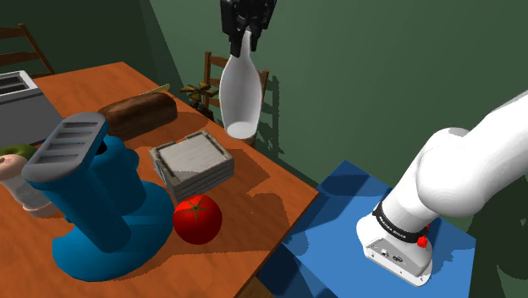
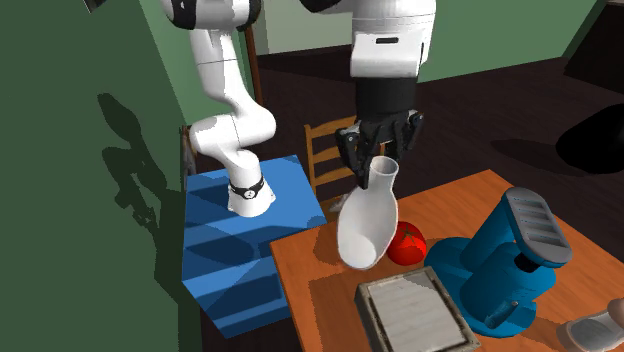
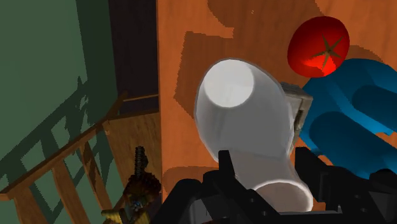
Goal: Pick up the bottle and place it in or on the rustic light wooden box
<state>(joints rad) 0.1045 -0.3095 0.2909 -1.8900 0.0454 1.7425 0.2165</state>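
Observation:
A white bottle (image 1: 240,95) hangs in the air by its neck, tilted, with my black gripper (image 1: 245,32) shut on the neck. It hangs above the table, over and just behind the light grey slatted box (image 1: 193,166). In the second exterior view the bottle (image 2: 368,226) dangles from the gripper (image 2: 379,160) above the table's far left part, with the box (image 2: 415,314) lower down. Seen from the wrist, the bottle (image 3: 245,121) hides most of the box (image 3: 300,109), and the fingers (image 3: 224,167) clasp its neck.
On the orange wooden table (image 1: 271,182) lie a red tomato (image 1: 198,218), a large blue appliance (image 1: 97,203), a brown loaf (image 1: 140,112) and a grey toaster (image 1: 19,106). A wooden chair (image 1: 211,80) stands behind the table. The blue stand (image 1: 355,233) is at lower right.

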